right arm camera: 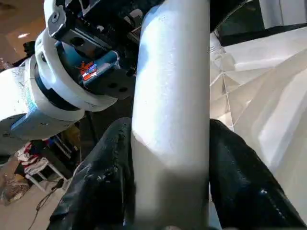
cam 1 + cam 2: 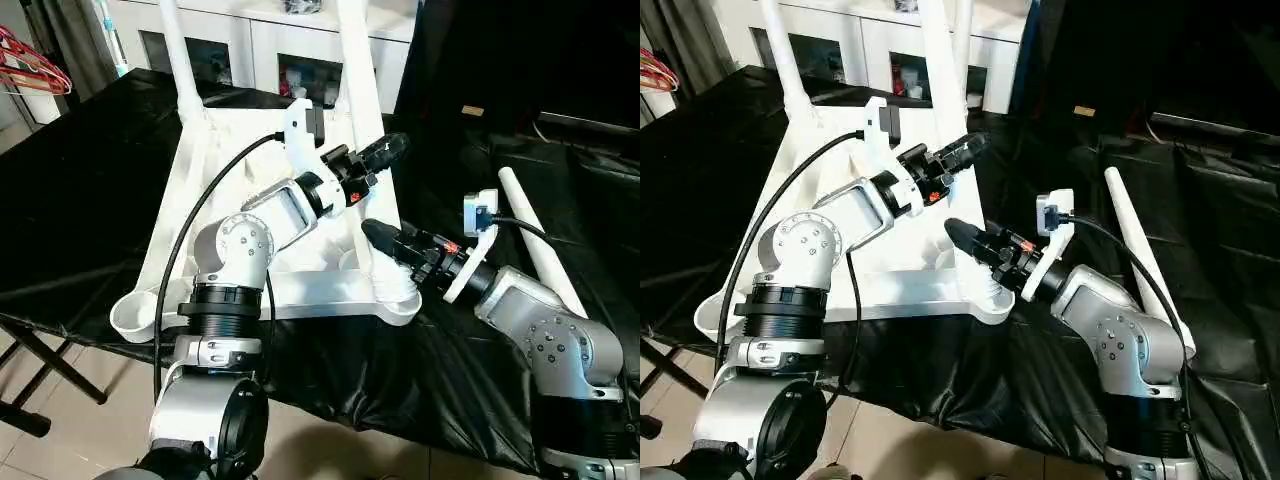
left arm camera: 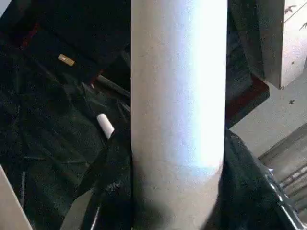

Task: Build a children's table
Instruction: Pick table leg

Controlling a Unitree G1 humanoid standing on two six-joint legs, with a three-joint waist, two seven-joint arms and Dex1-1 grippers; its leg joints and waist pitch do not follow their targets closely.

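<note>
The white table top (image 2: 330, 292) lies upside down on a black-draped bench. One white leg (image 2: 178, 60) stands in its far left corner socket. A second leg (image 2: 358, 70) rises from the near right corner socket (image 2: 395, 290). My left gripper (image 2: 390, 150) is shut on this leg partway up, and the tube (image 3: 177, 96) sits between its fingers. My right gripper (image 2: 375, 232) is shut on the same leg lower down, just above the socket, with a black finger (image 1: 96, 191) on each side of the tube. The near left socket (image 2: 135, 315) holds nothing.
A loose white leg (image 2: 540, 240) lies on the black cloth to the right of my right arm. Behind the bench stands a white cabinet with glass doors (image 2: 260, 40). Red hangers (image 2: 30, 65) lie at the far left. A black stand (image 2: 40, 370) shows under the bench's near left edge.
</note>
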